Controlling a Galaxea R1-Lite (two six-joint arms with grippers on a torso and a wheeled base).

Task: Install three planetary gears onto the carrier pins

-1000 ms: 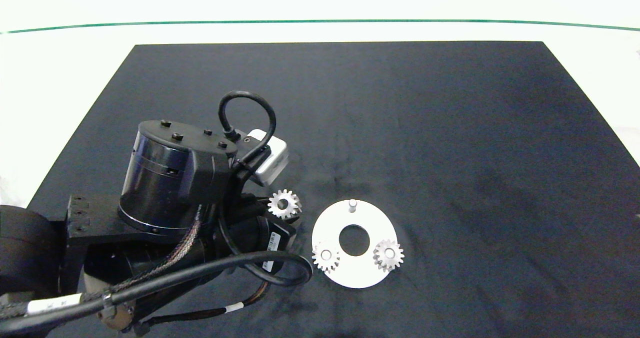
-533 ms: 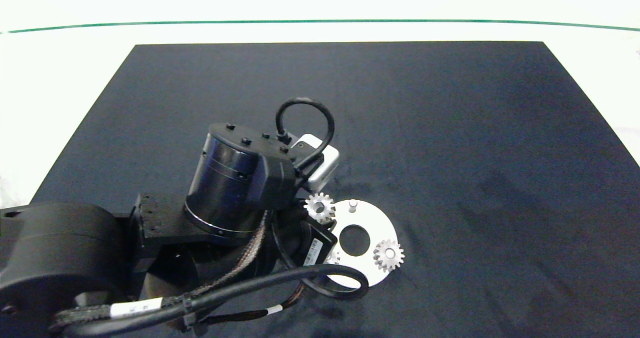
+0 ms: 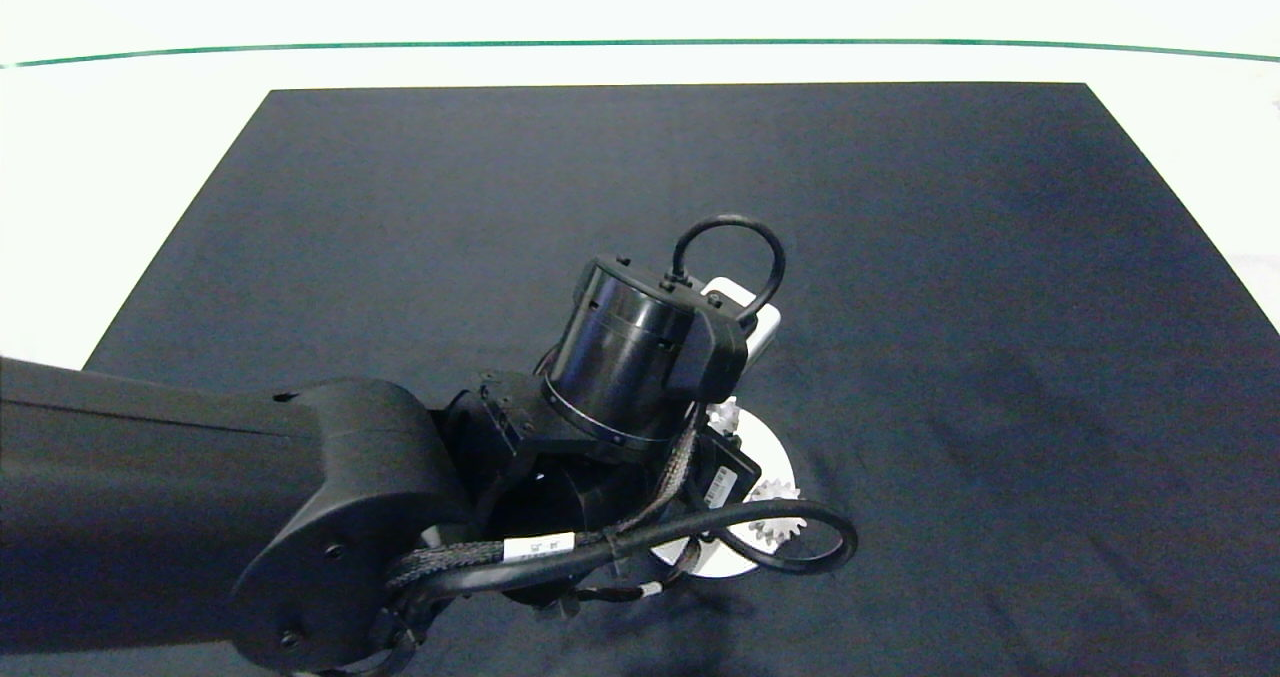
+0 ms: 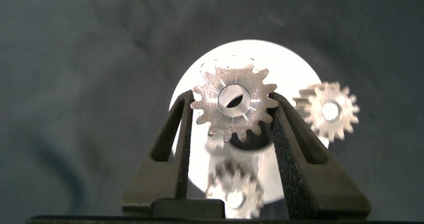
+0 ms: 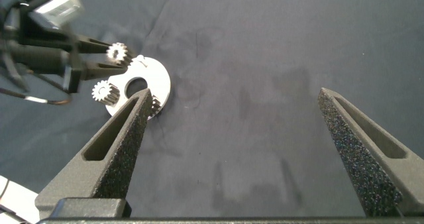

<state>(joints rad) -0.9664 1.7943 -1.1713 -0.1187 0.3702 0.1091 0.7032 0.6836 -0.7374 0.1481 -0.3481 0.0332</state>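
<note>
Between the two fingers of the left gripper [image 4: 233,111] a planetary gear [image 4: 233,102] is clamped by its toothed rim, face flat and bore axis upright, hanging above the white disc [image 4: 191,85]; two more gears sit on the disc below, one [image 4: 329,110] at its edge, the other [image 4: 232,184] nearer the gripper's base; all rests on the dark counter [image 3: 900,257]; well apart, the right gripper [image 5: 238,131] hangs above it, spread wide and holding nothing.
</note>
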